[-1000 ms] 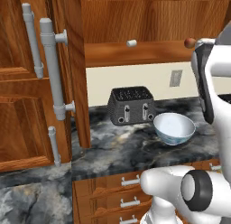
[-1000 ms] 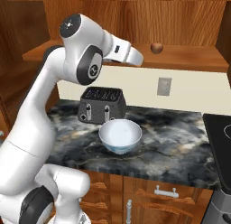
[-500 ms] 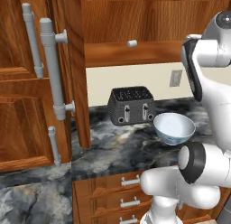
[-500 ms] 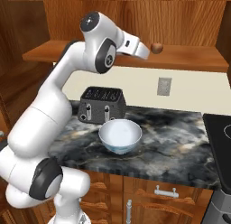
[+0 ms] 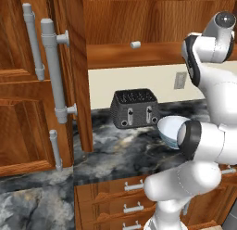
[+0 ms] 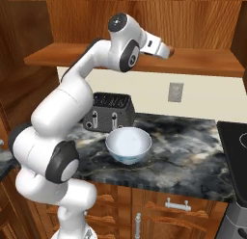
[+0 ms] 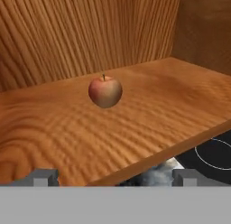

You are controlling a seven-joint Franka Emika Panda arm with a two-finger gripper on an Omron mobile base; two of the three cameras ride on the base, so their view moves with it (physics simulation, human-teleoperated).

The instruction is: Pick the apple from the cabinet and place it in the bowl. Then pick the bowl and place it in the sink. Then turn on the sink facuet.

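Wood-grain shelf (image 7: 149,110) of the open cabinet (image 5: 152,25) is seen ahead of the fingertips (image 7: 43,177), which are spread wide with nothing between them. The apple (image 7: 105,91) is sat upright on that shelf, beyond the tips and roughly centred between them, not touched. Below the gripper (image 6: 169,52), the bowl (image 6: 128,144) is rested on the dark marbled counter (image 6: 188,146), in front of the black toaster (image 6: 109,112).

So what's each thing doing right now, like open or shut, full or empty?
gripper: open, holding nothing
apple: sitting on the cabinet shelf, not grabbed
cabinet: door open
bowl: upright on the counter, empty
toaster: slots empty
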